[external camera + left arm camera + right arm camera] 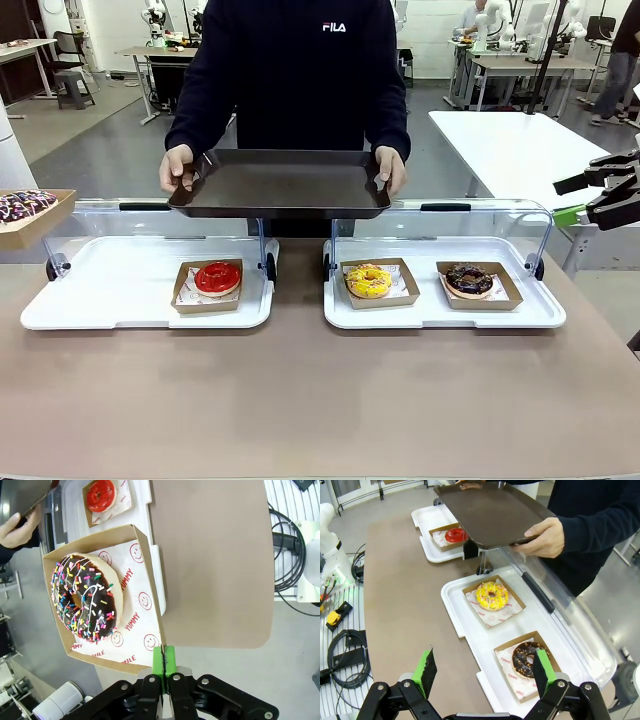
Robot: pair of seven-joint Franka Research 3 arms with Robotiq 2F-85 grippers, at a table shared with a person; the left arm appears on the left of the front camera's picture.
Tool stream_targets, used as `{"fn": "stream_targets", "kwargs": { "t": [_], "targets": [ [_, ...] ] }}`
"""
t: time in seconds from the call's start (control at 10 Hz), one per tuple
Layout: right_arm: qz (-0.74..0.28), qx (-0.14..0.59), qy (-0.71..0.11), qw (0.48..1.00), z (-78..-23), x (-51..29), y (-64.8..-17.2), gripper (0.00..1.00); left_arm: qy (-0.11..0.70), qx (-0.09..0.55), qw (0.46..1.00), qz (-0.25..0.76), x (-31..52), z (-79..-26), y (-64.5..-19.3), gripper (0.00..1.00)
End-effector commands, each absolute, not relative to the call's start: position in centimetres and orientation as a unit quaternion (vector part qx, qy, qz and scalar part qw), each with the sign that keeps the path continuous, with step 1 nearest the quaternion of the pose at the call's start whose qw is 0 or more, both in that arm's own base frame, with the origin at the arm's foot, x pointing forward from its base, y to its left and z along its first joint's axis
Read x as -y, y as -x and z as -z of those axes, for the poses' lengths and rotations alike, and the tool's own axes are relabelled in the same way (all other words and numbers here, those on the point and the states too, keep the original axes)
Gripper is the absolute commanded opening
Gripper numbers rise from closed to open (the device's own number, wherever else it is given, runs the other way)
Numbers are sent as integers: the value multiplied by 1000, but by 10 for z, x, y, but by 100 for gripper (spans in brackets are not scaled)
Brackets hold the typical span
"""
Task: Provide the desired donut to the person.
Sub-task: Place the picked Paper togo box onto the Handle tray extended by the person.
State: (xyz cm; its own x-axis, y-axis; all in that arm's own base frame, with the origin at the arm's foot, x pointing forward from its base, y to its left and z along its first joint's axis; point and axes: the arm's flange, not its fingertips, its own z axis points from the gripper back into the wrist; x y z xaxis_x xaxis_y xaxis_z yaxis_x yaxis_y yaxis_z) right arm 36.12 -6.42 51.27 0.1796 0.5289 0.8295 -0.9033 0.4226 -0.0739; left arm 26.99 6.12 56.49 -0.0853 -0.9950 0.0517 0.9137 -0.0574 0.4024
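My left pincer (163,651) is clamped on the near wall of a box (35,232) that holds the sprinkle donut (85,597). I pinch only the cardboard, so the icing goes untouched and the box hangs level. It is lifted just off the bench's left edge, toward the far-left corner. I take this to be the donut that was asked for, since it is the one out of the display.

My right pincer (585,198) hangs open and empty off the bench's right edge, out of the way of the handover.

The person (300,80) stands at the far edge, one hand (178,168) on each short side of a brown tray (280,185). They hold it flat above the middle of that edge, and I read it as the landing spot.

Two white trays sit along the far half of the bench with their clear lids (460,215) tipped back, which leaves the donuts reachable from my side. The left tray (100,318) carries a red donut (218,277) near its right end. The right tray (440,320) carries a yellow donut (369,281) and a dark donut (469,279) side by side, each in its own box.

The bench (300,400) is a smooth grey-brown top, bare along its near half. Beyond it are a grey floor (100,150), a white table (510,140) at the right and more workstations farther back.
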Motion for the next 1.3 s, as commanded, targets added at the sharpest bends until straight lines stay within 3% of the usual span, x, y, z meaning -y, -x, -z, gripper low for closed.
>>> {"fn": "stream_targets", "kwargs": {
  "t": [0.0,0.2,0.5,0.9,1.2],
  "targets": [
    [-488,427,-232,725,-512,64,-365,100,-132,181,687,691,-26,-595,-291,1],
    [-488,427,-232,725,-512,64,-365,100,-117,206,714,659,30,-634,-332,1],
    [-488,427,-232,725,-512,64,-365,100,-76,224,720,652,108,-645,-410,1],
    [-488,427,-232,725,-512,64,-365,100,-86,197,695,687,197,-604,-494,1],
    [-488,427,-232,725,-512,64,-365,100,-97,171,680,707,226,-563,-518,1]
  ]
}}
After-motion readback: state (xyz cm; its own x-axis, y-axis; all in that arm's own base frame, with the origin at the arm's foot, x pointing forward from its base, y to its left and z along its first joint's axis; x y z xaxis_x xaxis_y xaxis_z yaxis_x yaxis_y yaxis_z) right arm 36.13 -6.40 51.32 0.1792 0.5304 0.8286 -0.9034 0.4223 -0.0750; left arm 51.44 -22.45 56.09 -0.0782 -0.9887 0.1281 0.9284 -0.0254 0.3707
